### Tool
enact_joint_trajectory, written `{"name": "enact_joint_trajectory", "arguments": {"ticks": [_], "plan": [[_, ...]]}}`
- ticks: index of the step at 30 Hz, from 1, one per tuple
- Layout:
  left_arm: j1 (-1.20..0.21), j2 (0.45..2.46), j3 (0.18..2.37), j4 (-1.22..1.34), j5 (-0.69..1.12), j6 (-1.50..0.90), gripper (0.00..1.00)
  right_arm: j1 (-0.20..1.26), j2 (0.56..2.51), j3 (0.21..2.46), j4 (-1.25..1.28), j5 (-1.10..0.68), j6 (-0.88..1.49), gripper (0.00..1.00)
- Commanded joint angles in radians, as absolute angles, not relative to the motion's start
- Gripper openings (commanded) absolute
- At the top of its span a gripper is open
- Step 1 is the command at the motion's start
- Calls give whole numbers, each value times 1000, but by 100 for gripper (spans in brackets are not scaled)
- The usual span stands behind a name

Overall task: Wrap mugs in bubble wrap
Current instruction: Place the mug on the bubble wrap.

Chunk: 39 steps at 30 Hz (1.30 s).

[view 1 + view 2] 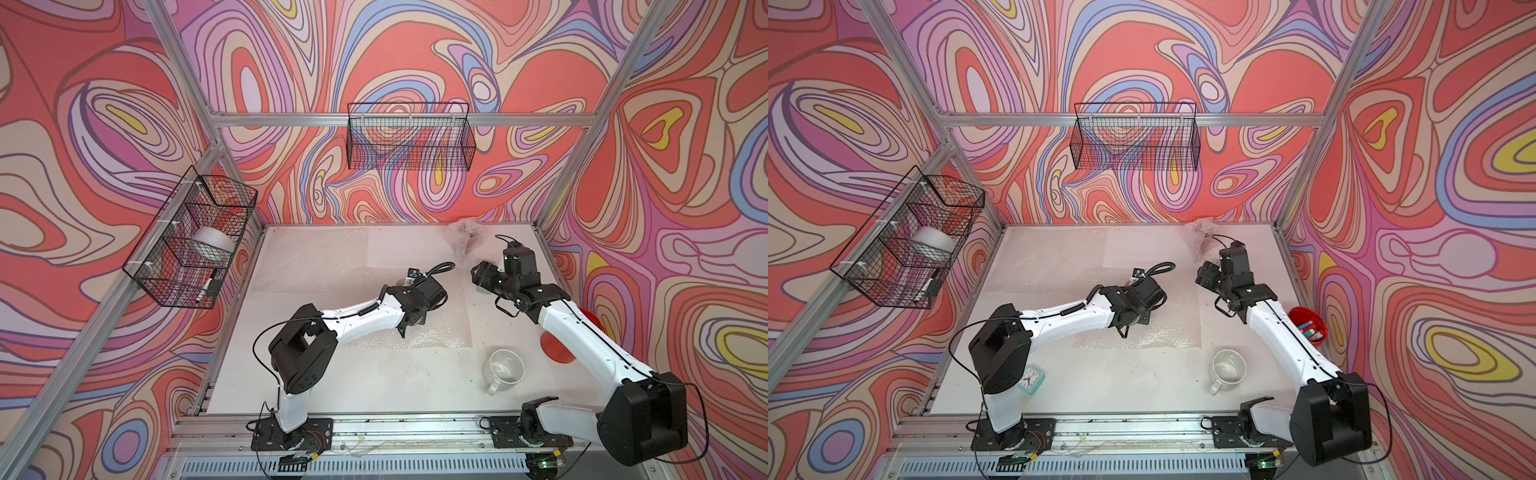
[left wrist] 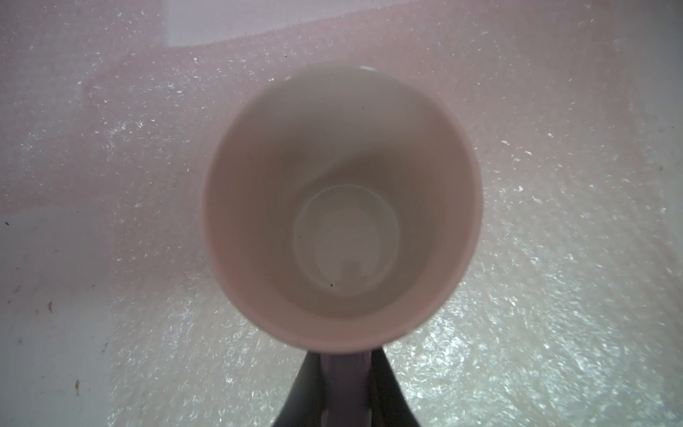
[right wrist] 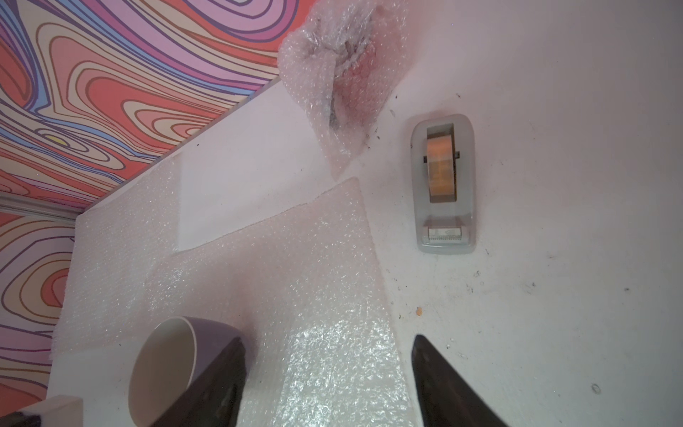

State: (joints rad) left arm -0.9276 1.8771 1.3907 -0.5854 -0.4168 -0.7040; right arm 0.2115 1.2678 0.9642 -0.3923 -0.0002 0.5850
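A pale lavender mug (image 2: 343,207) with a white inside fills the left wrist view, its mouth toward the camera. My left gripper (image 2: 345,364) is shut on its handle, over a clear bubble wrap sheet (image 2: 554,295). In both top views the left arm hides this mug. My right gripper (image 3: 329,347) stands open and holds nothing, above the sheet's edge (image 3: 314,288), with the lavender mug (image 3: 173,366) beside one finger. A white mug (image 1: 504,369) stands upright at the front right. A crumpled bubble wrap bundle (image 1: 465,237) with something reddish inside lies at the back right.
A grey tape dispenser (image 3: 443,185) sits just beyond the right gripper. A red cup with markers (image 1: 1308,328) stands at the right edge and a small clock (image 1: 1030,377) at the front left. Another bubble wrap sheet (image 1: 311,257) lies back left. Wire baskets (image 1: 409,137) (image 1: 191,241) hang on the walls.
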Motion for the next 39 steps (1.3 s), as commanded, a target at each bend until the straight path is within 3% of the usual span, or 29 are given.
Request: {"name": "enact_joint_trajectory", "arguments": {"ticks": [1, 18, 39], "plan": [[-922, 1871, 1360, -531, -463, -748, 0, 219, 1277, 953, -393, -8, 569, 72], [-922, 1807, 1335, -447, -506, -724, 0, 219, 1275, 940, -416, -2, 566, 71], [-922, 1883, 1332, -405, -497, -801, 0, 218, 1282, 940, -466, 17, 545, 70]]}}
